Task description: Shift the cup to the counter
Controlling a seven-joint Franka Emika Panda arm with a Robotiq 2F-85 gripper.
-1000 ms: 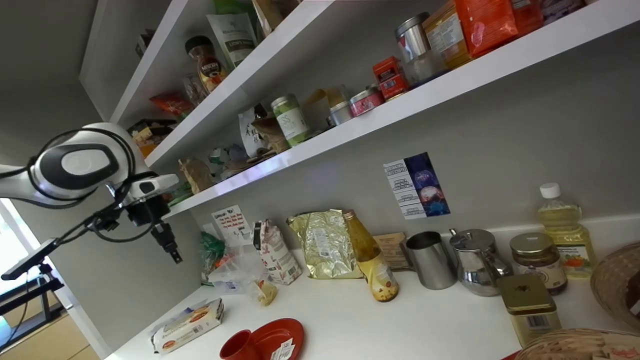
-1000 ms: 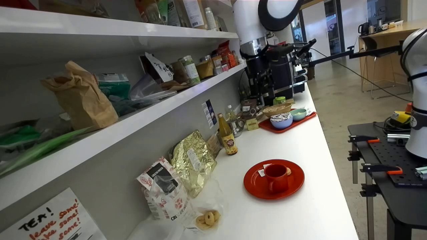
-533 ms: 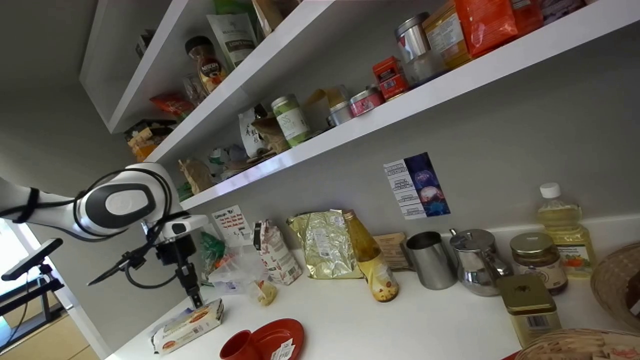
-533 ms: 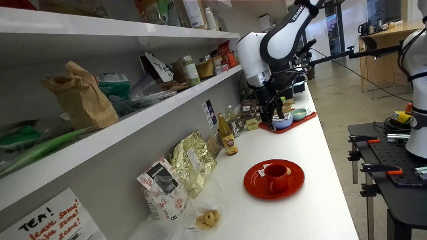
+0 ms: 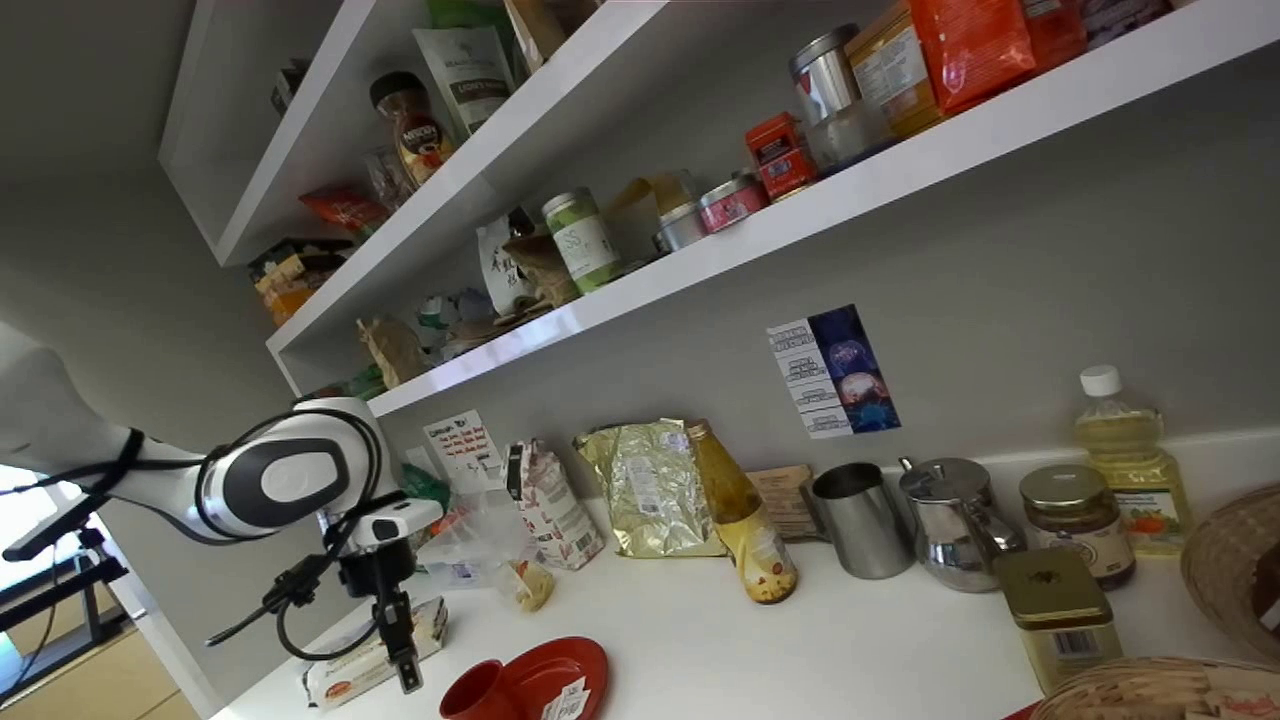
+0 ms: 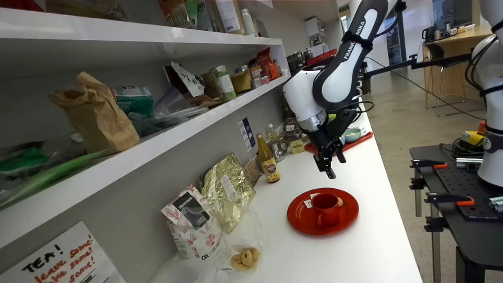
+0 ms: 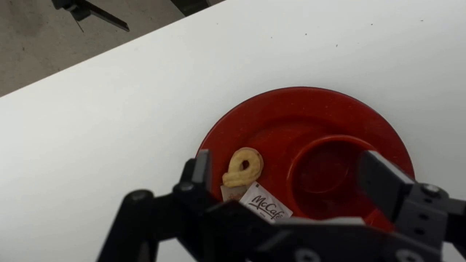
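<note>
The gripper hangs above the counter, its fingers spread wide; in both exterior views it is apart from the cup. The cup stands upright on the red plate, near a ring biscuit and two sachets that lie there too. The plate is between the counter's wall edge and its open edge. Along the wall edge stand a white bag, a foil bag, a bottle, a jug and a teapot. Farther along, a tray bearing a green bowl reaches the open edge. A packet lies near the end edge, and a clear bag near the corner where that meets the wall edge.
</note>
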